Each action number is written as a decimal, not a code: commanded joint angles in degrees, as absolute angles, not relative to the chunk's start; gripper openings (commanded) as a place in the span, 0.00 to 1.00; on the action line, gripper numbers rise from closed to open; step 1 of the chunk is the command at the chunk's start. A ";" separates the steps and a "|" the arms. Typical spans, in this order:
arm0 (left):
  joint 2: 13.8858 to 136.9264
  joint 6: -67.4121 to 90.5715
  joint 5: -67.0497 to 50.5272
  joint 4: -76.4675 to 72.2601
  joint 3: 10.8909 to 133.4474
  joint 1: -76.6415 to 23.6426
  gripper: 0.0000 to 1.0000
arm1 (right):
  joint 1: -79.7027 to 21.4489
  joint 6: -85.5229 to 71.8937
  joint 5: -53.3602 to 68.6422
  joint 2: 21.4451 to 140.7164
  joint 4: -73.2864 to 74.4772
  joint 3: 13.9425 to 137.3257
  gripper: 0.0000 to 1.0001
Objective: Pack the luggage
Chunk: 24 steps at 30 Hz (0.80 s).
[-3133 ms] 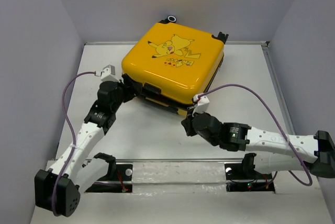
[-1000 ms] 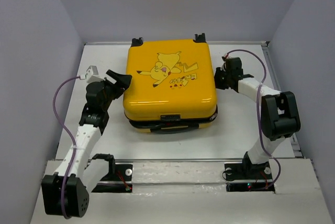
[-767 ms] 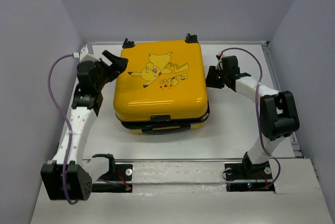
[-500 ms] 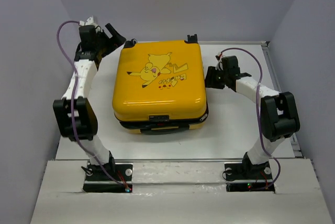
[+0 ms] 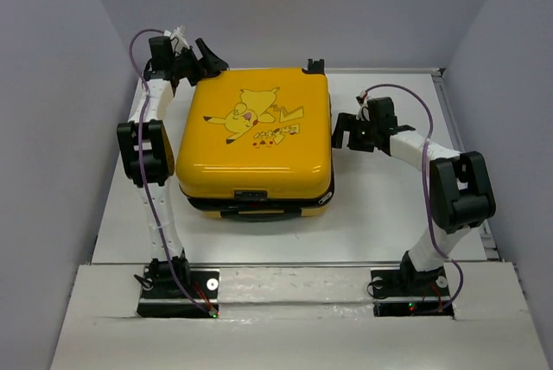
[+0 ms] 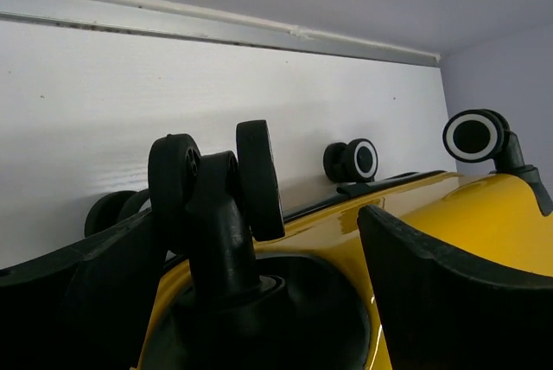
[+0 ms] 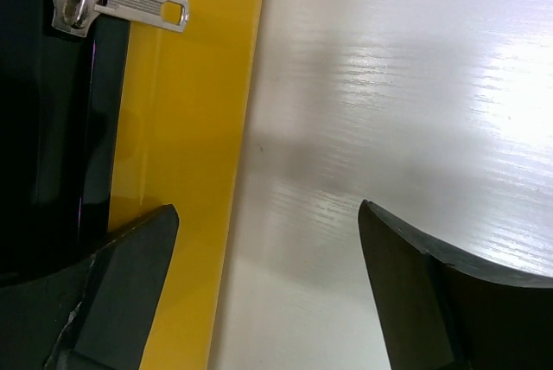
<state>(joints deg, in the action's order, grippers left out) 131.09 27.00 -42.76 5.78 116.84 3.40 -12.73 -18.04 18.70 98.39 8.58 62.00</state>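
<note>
The luggage [image 5: 255,141] is a yellow suitcase lying flat and closed on the table, cartoon side up. My left gripper [image 5: 212,64] reaches to its back left corner and stands open. In the left wrist view a black caster wheel [image 6: 216,184] sits between the wide-apart fingers [image 6: 432,292], with the yellow shell [image 6: 484,214] below. My right gripper [image 5: 338,131] is open at the suitcase's right side. In the right wrist view its left finger [image 7: 121,288] overlaps the yellow edge [image 7: 186,128], and a silver zipper pull [image 7: 121,5] lies on the black zipper strip.
White table [image 5: 389,206] surrounds the suitcase, with a raised rail along the back [image 5: 389,70] and the right side [image 5: 458,145]. Grey walls close in on three sides. More caster wheels [image 6: 473,134] stick out at the suitcase's back edge.
The right gripper has opened beside the suitcase's right side. The left arm has stretched to the back left corner wheel, and the suitcase has shifted slightly left.
</note>
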 commanded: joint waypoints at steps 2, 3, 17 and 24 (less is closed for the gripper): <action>129.99 37.68 -54.31 -9.37 110.15 0.26 0.82 | -15.21 -21.27 31.55 100.11 1.41 61.44 0.93; 129.29 40.23 -55.01 -13.49 107.78 0.26 0.77 | -15.21 -21.53 31.73 100.02 0.97 61.00 0.93; 109.87 53.35 -49.31 -18.21 109.41 0.26 0.06 | -15.21 -24.70 34.54 97.38 -2.99 59.24 0.97; 105.82 49.84 -45.71 -8.27 109.08 0.35 0.06 | -15.21 -25.40 34.28 97.29 -2.02 60.21 0.99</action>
